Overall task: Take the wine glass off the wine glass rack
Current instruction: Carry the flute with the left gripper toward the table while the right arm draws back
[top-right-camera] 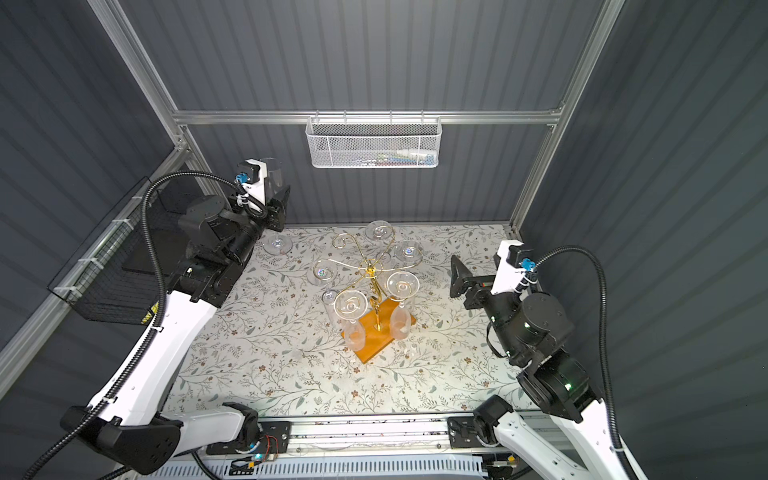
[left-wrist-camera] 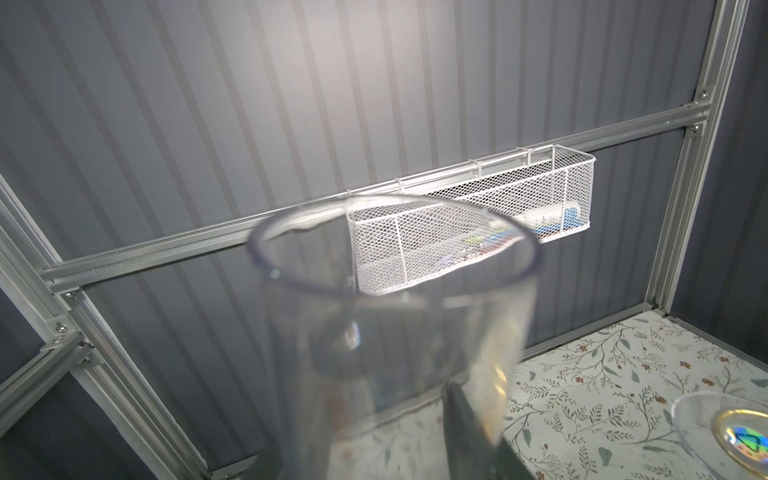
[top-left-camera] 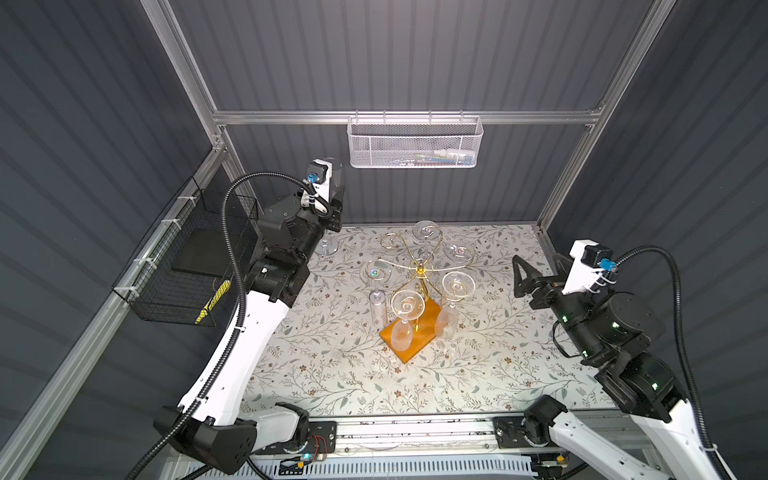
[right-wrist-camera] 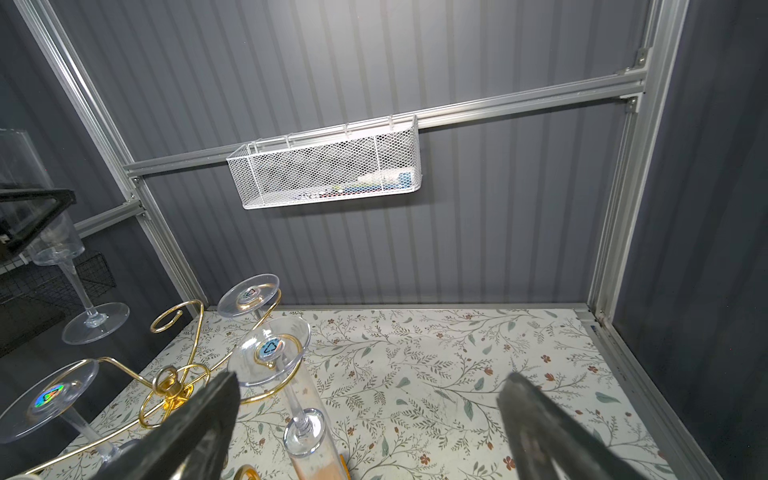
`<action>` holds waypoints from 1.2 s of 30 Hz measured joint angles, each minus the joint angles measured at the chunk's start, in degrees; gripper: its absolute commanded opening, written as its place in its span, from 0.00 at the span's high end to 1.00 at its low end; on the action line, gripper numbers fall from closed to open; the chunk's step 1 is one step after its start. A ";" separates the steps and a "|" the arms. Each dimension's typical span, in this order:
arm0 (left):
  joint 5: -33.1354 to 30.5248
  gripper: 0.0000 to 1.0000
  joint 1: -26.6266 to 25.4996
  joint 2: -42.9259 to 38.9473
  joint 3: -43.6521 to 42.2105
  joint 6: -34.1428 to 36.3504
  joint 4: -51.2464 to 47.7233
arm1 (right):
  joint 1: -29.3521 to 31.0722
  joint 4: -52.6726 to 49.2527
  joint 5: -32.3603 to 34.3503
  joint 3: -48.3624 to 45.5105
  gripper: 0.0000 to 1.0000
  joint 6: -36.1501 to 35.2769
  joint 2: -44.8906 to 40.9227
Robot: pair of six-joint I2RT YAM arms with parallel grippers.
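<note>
Glass sits in my left gripper, off the rack and well apart from it, at the far left corner of the table. I read the jaws as partly closed around the bowl, with the glass upright, rim up. In the left wrist view the rim fills much of the frame and one dark finger lies against the bowl's side. In the right wrist view the foot hangs high in the air, well clear of the table. My right gripper hovers at the right side, jaws spread wide with nothing between them, pointing toward the rack. The rack stands mid-table on its orange base, turned at an angle. Five hanging glasses are upside down on the scroll arms, feet up in both top views. One far-left scroll is bare.
</note>
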 measured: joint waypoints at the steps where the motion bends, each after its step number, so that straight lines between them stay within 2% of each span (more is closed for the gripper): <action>1: 0.66 0.58 0.74 0.15 -0.50 -0.76 0.79 | 0.00 0.00 0.04 0.00 0.01 0.11 -0.13; 5: 2.58 0.59 2.89 0.76 -2.80 -3.52 5.01 | 0.00 -0.02 0.26 -0.48 0.01 0.24 -0.55; 9: 3.50 0.59 4.20 0.98 -9.44 -6.82 11.67 | 0.00 -0.22 0.87 -1.92 0.01 0.39 -1.01; 20: 3.37 0.60 4.52 6.03 -18.34 -10.64 21.42 | 0.00 -2.12 2.27 -2.71 0.01 0.37 -1.07; 26: 2.12 0.60 4.68 8.63 -22.56 -12.07 30.75 | 0.00 -2.60 2.82 -3.89 0.01 0.66 -2.56; 36: 0.66 0.63 4.68 19.82 -29.59 -15.19 46.31 | 0.00 -6.45 2.86 -4.24 0.01 2.10 -3.93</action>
